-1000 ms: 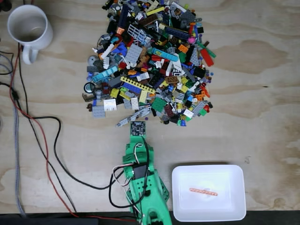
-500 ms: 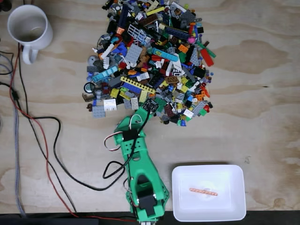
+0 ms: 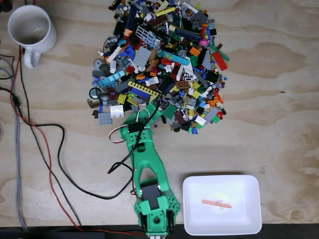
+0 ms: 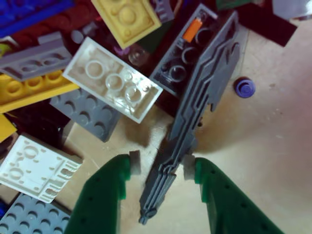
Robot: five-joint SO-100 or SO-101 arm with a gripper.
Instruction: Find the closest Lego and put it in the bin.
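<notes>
**Grey blade piece lined up between the fingers**

In the wrist view the end effector (image 4: 158, 165) sits spread, straddling the long grey sword-like Lego (image 4: 195, 112). Its long axis runs straight out from the fingers toward the pile's edge, so closing crosswise should pinch it. White bin (image 3: 222, 204) waits beside the arm's base.

the whole surface is a pale plywood tabletop (image 3: 279, 99) with wavy darker grain and a few small knots. a white mug (image 3: 31, 30) sits near the top left corner in the fixed view, handle pointing toward the bottom of the frame. a loose bunch of cables (image 3: 30, 129), black, red and a grey braided one, runs down the left side. a dark strip runs along the bottom edge. light is even and soft.
</notes>
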